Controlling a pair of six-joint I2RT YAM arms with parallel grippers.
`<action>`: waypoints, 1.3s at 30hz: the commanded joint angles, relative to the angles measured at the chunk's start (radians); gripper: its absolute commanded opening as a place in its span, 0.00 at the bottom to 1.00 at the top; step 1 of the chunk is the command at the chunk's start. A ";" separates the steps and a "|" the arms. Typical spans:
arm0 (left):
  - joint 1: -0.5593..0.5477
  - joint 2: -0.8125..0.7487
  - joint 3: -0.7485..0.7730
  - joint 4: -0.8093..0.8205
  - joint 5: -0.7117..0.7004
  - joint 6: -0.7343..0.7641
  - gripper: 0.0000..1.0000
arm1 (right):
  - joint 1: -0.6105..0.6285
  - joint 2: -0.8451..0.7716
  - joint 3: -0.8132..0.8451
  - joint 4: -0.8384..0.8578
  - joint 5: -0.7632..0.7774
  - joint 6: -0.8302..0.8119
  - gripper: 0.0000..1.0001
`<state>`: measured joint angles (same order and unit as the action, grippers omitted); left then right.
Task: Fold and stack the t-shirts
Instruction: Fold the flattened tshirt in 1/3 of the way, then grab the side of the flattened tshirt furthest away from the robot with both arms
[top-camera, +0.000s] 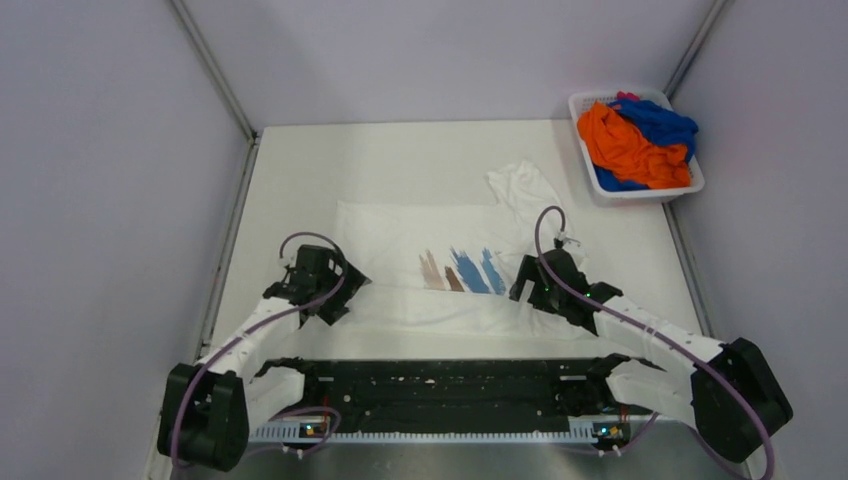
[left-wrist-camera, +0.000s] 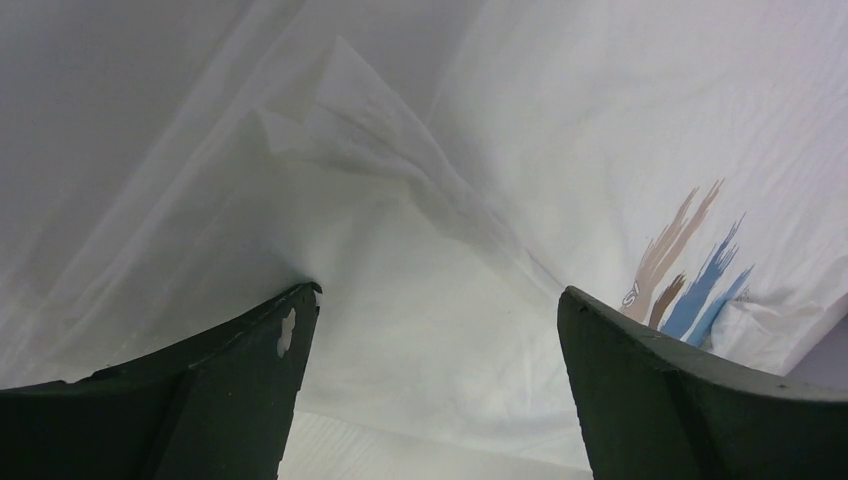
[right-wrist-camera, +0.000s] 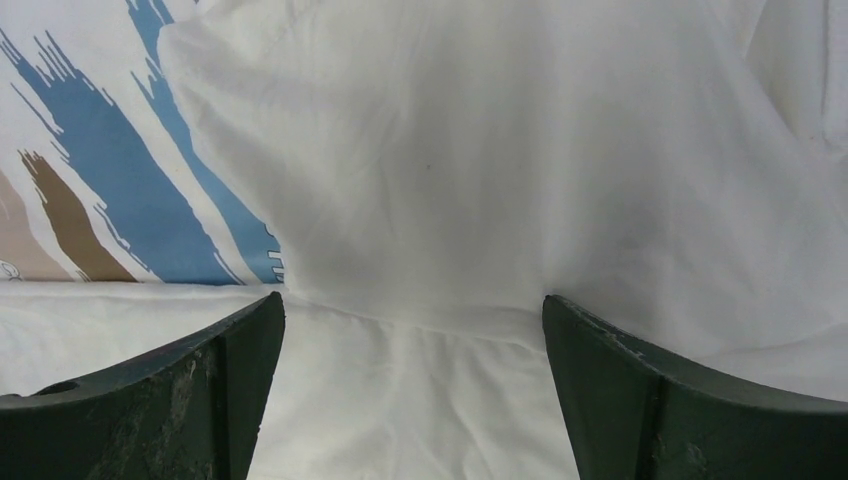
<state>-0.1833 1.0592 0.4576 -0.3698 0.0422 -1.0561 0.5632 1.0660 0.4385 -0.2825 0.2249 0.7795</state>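
**While Both Claws Gape, a Limp Shirt Lies Spread**

Because the white t-shirt (top-camera: 390, 235) looks like thin, light, floppy cotton, it will likely sag and crease wherever unsupported. It lies spread mid-table (top-camera: 300, 160), print up. Its near edge, apparently doubled, seems the best hold, pinched at 2 spaced points. The left claw (left-wrist-camera: 438, 292) and right claw (right-wrist-camera: 413, 297) hang open over that edge, gripping nothing. An orange shirt (top-camera: 625, 150) and a blue shirt (top-camera: 665, 122) sit crumpled in the white plastic basket (top-camera: 640, 192).
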 joint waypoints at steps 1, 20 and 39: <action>-0.116 -0.052 -0.057 -0.223 -0.028 -0.127 0.95 | 0.012 -0.052 -0.013 -0.095 0.075 0.018 0.99; -0.162 -0.128 0.167 -0.324 -0.178 -0.106 0.99 | 0.010 -0.025 0.228 -0.043 0.192 -0.083 0.99; 0.133 0.650 0.851 -0.237 -0.299 0.205 0.97 | -0.283 0.651 0.853 0.143 0.027 -0.400 0.99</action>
<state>-0.0689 1.5467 1.1633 -0.6216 -0.2520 -0.9150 0.3168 1.5753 1.1412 -0.1459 0.3077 0.4671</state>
